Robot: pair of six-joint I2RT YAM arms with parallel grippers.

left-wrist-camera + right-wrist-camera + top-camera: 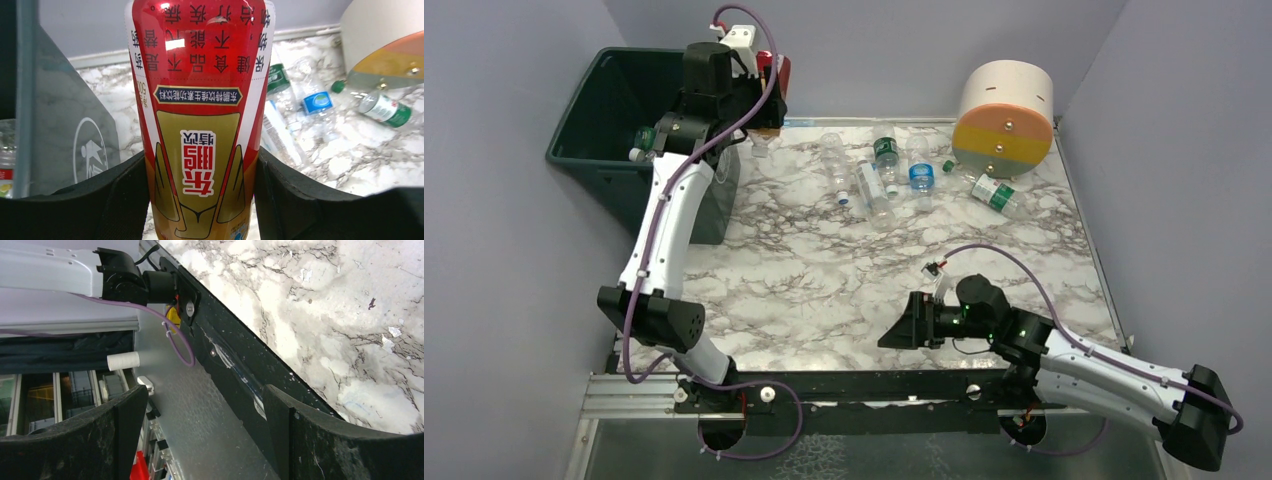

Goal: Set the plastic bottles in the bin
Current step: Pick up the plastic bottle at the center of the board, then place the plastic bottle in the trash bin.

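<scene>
My left gripper is raised beside the right rim of the dark green bin and is shut on a red and gold labelled bottle. In the left wrist view the bottle sits clamped between both fingers, with the bin's wall and white logo to the left. Several clear bottles lie at the table's back, and a green-labelled one. A bottle shows inside the bin. My right gripper is open and empty, low near the front edge.
A big cream, orange and yellow cylinder stands at the back right, next to the green-labelled bottle. The right wrist view shows the black front rail and the marble tabletop between its open fingers. Grey walls close in three sides.
</scene>
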